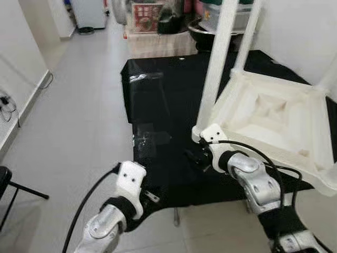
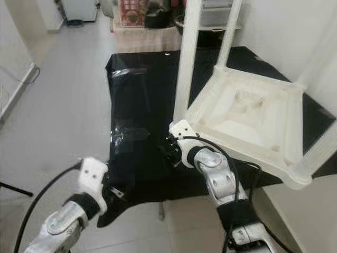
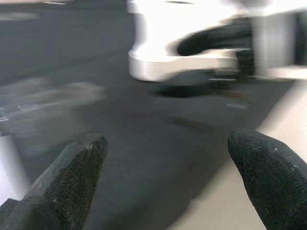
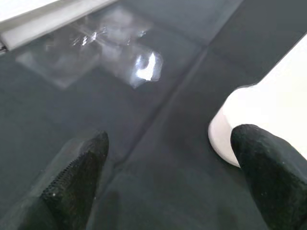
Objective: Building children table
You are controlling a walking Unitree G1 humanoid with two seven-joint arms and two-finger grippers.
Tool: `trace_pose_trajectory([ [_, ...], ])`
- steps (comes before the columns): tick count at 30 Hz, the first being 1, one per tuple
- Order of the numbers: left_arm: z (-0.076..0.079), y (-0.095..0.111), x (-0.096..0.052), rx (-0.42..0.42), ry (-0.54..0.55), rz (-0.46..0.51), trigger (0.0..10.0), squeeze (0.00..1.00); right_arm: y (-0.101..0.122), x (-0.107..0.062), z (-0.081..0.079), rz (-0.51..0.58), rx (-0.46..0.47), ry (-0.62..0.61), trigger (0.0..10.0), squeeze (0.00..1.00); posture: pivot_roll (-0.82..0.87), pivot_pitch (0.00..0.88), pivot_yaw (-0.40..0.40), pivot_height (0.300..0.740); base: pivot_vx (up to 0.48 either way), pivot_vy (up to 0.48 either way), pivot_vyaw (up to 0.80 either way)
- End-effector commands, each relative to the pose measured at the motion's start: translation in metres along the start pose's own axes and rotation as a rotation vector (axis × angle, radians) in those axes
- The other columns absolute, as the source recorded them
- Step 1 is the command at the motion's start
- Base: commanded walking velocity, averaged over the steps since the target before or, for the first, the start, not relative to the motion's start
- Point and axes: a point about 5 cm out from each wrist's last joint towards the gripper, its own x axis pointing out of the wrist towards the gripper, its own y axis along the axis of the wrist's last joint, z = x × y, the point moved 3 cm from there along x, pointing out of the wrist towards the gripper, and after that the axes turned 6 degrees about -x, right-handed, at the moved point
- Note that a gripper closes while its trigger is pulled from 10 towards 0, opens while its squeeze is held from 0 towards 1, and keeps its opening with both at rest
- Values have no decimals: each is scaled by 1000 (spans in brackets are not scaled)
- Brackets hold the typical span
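Note:
A white plastic children's table (image 1: 274, 118) lies upside down on a black-covered table (image 1: 158, 95). Two of its legs (image 1: 218, 58) stand up at its left corners. My right gripper (image 1: 196, 157) is low over the black cover beside the near-left corner of the white table (image 4: 268, 96). It is open, one fingertip (image 4: 254, 143) right next to that corner, with nothing held. My left gripper (image 1: 150, 196) hovers at the near edge of the black cover. It is open and empty, with its fingertips (image 3: 86, 153) wide apart.
A clear plastic patch (image 1: 150, 138) shines on the black cover ahead of the grippers. Boxes and a pot (image 1: 174, 21) crowd the far end. Grey floor (image 1: 79, 121) runs along the left, with cables (image 1: 5, 105) at the wall and a black stool (image 1: 5, 182).

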Motion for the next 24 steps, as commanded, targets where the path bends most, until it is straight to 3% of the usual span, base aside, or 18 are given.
trace_pose_trajectory([
  [1, 9, -6, -8, -6, -75, -49, 10000, 0, -4, 2, 7, -59, 14, 17, 10000, 0, 5, 119, -46, 740, 0, 0, 0],
  [5, 12, -14, -18, 40, -77, -86, 10000, 0, 2, 4, 24, -105, -5, 18, 10000, 0, 10, 144, -53, 740, 0, 0, 0],
  [8, 15, -8, -24, 55, -39, -45, 10000, 0, 15, 1, 59, -100, 6, -65, 10000, 0, 22, 178, -68, 740, 0, 0, 0],
  [11, 15, -3, -26, 61, -13, -24, 10000, 0, 20, -4, 74, -89, 29, -99, 10000, 0, 25, 192, -68, 740, 0, 0, 0],
  [14, 15, -1, -27, 61, -8, -21, 10000, 0, 19, -7, 79, -104, 34, -105, 10000, 0, 28, 201, -68, 740, 0, 0, 0],
  [17, 18, 0, -33, 56, -20, -33, 10000, 0, 6, -9, 83, -192, 40, -82, 10000, 0, 29, 216, -63, 740, 0, 0, 0],
  [24, 20, -1, -37, 54, -17, -42, 10000, 0, 1, -8, 80, -244, 29, -16, 10000, 0, 30, 225, -61, 740, 0, 0, 0],
])
